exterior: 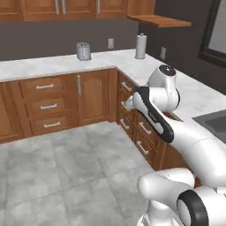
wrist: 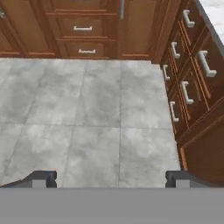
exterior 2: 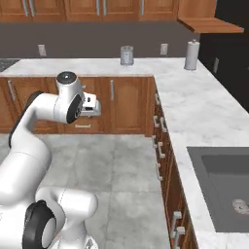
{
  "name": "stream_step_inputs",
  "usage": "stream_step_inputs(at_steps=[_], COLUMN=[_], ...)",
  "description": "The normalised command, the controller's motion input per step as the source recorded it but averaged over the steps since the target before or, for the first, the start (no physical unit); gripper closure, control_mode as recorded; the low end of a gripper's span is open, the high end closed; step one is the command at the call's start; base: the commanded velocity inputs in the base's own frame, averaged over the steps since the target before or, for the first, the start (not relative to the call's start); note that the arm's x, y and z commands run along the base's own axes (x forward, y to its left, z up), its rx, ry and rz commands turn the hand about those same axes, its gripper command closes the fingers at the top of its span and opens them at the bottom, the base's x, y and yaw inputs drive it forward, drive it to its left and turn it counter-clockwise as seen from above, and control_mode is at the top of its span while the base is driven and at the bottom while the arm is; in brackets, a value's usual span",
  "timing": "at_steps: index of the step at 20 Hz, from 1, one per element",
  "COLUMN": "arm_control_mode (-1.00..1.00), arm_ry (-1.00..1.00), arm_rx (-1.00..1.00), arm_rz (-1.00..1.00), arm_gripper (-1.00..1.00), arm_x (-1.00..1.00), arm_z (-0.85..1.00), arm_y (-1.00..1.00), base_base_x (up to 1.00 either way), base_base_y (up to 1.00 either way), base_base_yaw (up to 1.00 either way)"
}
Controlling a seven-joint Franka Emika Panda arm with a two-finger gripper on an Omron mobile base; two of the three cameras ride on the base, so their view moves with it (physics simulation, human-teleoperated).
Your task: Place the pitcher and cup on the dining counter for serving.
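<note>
The gripper (wrist: pixel 112 178) is hanging over open floor with its two dark fingertips (wrist: pixel 41 178) spread wide apart and nothing between them, so it's not carrying anything. In the hand view it's looking down at the grey tiled floor (wrist: pixel 87 122), with wooden drawer fronts (wrist: pixel 83 28) across the top and another run of drawers (wrist: pixel 188 87) with silver handles down the right side, meeting in a corner. From the base cameras you can see the white arm (exterior: pixel 154 114) folded up in front of an L-shaped run of wooden cabinets, and in the right base view the hand (exterior 2: pixel 90 107) sits at about counter-front height, pointed out over the floor rather than at the worktop. The white marble worktop (exterior 2: pixel 194 107) wraps around the corner, with a dark sink (exterior 2: pixel 223 189) set into the near leg of it. On the back stretch there's a small grey metal canister (exterior: pixel 83 51) and, further along near the corner, a paper towel roll (exterior: pixel 141 46) standing upright, both well away from the hand. A couple of wall outlets (exterior: pixel 111 43) sit on the dark backsplash, upper wooden cabinets (exterior: pixel 66 9) run along the top, and a wooden shelf (exterior: pixel 159 20) sticks out to the right of them. I can't spot the pitcher, the cup or the dining counter from where the robot is parked, so can't say where they are relative to the gripper.
</note>
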Motion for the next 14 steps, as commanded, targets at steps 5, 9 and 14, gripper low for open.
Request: stream_step_inputs(at_steps=[5, 9, 14], arm_control_mode=[1.0, 1.0, 1.0], arm_ry=[0.0, 0.0, 0.0], arm_rx=[0.0, 0.0, 0.0], arm_rz=[0.0, 0.0, 0.0], arm_gripper=[-1.0, -1.0, -1.0], arm_x=[0.0, 0.0, 0.0], arm_z=[0.0, 0.0, 0.0], arm_y=[0.0, 0.0, 0.0], base_base_x=[0.0, 0.0, 0.0], base_base_y=[0.0, 0.0, 0.0], base_base_yaw=[-0.99, -1.0, -0.98])
